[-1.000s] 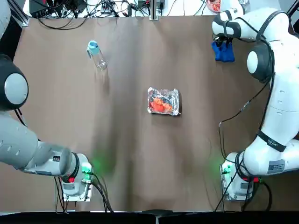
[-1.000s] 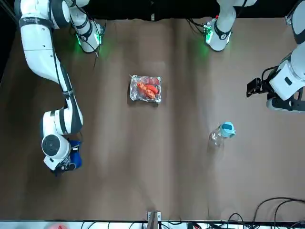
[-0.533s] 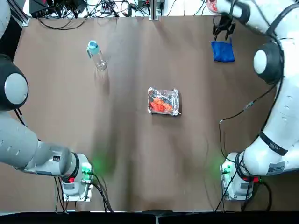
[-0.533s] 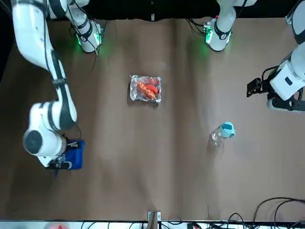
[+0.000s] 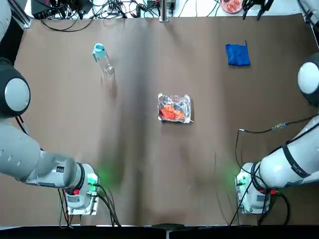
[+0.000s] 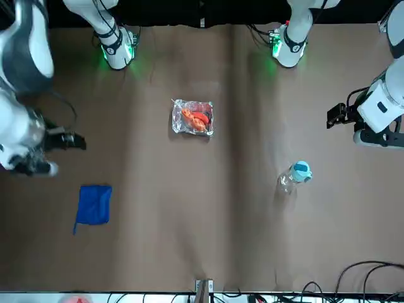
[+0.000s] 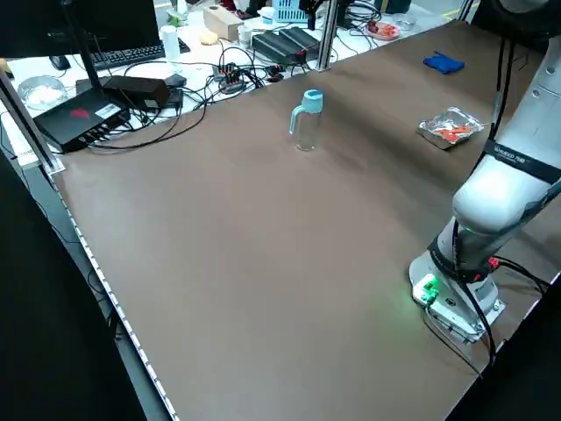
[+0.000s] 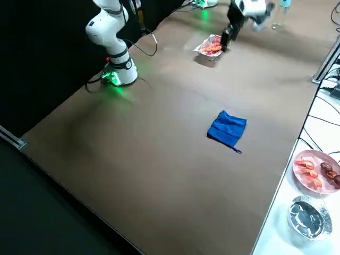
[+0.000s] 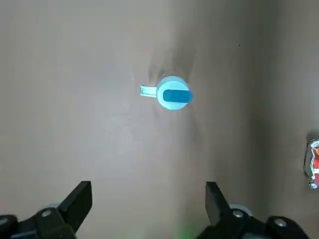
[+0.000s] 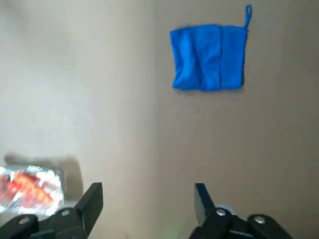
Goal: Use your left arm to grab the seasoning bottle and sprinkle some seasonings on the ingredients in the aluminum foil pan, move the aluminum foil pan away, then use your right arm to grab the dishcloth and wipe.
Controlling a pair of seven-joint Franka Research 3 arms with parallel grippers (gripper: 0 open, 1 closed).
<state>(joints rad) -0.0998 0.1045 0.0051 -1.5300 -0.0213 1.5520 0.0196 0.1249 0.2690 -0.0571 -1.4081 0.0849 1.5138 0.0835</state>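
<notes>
The bottle (image 5: 102, 58) stands upright near the counter's far left corner, clear-bodied with a light-blue cap and a small side tab (image 9: 172, 96). The foil pan (image 5: 174, 107) sits at about the counter's middle, crinkled silver, holding orange-red and pale food pieces (image 6: 196, 118). The blue cloth (image 5: 238, 54) lies flat near the far right corner, folded roughly square with a small loop at one corner (image 10: 209, 57). The counter (image 5: 149, 164) is a plain brown surface; beyond its far edge lie cables (image 7: 202, 96), black boxes and a plate of food (image 8: 316, 170). The left pincer (image 9: 147, 204) hangs above the bottle with fingers spread wide, holding nothing. The right pincer (image 10: 148, 201) is likewise wide and empty, looking down on the cloth and pan. Compared with half a second ago, the right arm (image 6: 22, 95) has lifted away from the cloth, which it then stood just beside, and now shows only at the counter's far right edge; bottle, pan and cloth have not shifted.
</notes>
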